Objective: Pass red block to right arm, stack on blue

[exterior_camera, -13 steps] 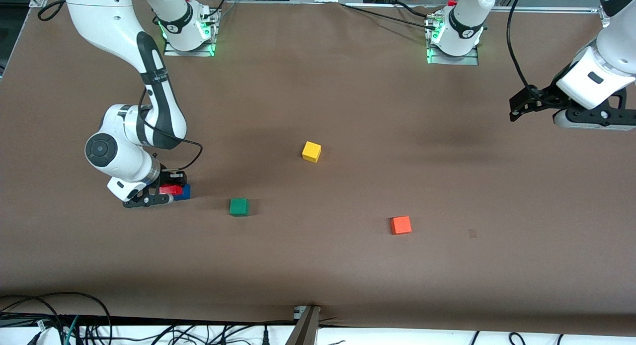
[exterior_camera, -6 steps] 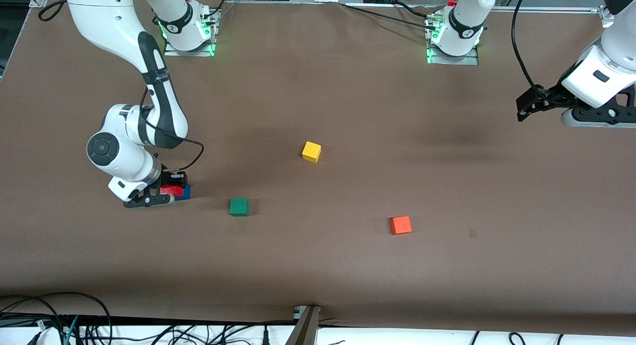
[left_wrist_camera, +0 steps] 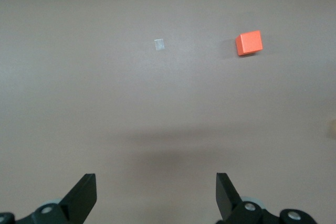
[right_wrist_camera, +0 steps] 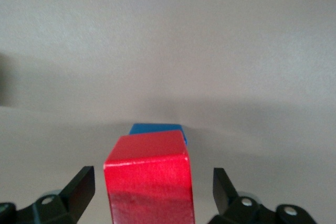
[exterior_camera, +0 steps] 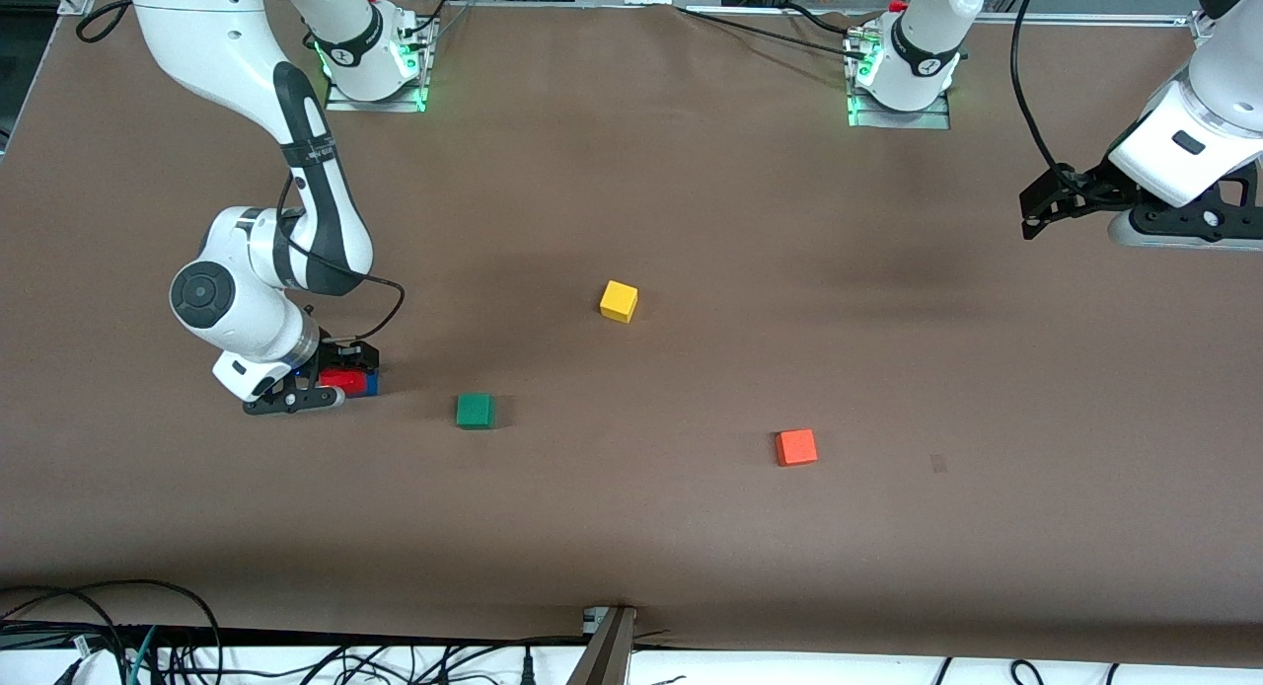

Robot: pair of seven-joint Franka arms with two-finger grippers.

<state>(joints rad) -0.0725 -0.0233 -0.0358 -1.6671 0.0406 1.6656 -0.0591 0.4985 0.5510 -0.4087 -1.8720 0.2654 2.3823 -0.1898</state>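
Red block [right_wrist_camera: 148,177] sat on blue [right_wrist_camera: 157,128], between our right gripper's [right_wrist_camera: 149,192] released fingers; our left gripper [left_wrist_camera: 156,198] waited open high above the table.

- A robotics lab is indicated by two white arms [exterior_camera: 286,172] bolted on metal base plates [exterior_camera: 375,98] lit green at the top of the frame.
- The table [exterior_camera: 691,527] is covered in plain brown sheeting, with aluminium framing seen at the upper edge.
- Bundles of black cables [exterior_camera: 118,636] are seen along the lower left edge.
- Small coloured test cubes, such as a yellow cube [exterior_camera: 619,301], are scattered mid-frame.
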